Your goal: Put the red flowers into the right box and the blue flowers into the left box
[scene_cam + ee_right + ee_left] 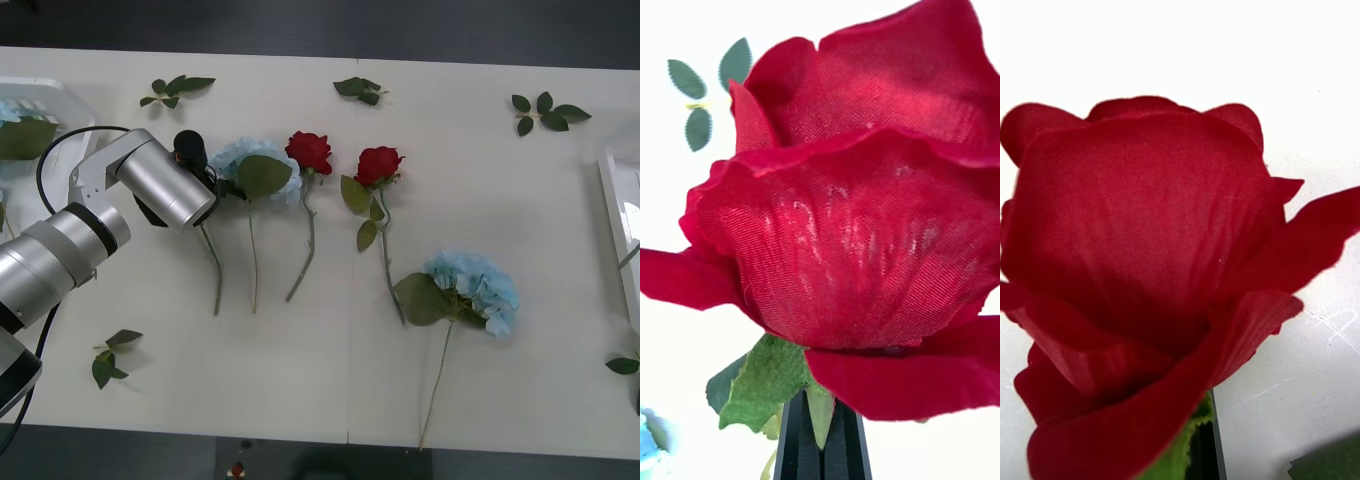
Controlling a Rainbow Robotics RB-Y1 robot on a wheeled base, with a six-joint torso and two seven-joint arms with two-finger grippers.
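Beside the nearest blue flower, left gripper grips a red rose. Right gripper pinches another rose by its base w/ fingers closed narrow. Two roses lie mid-counter, btw both blue flowers.

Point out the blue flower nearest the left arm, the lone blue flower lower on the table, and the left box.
Blue flower by the left arm [240, 157]: front view, on its pale petals.
Lone blue flower [478, 285]: front view, on its head.
Left box [52, 95]: front view, on its rim.
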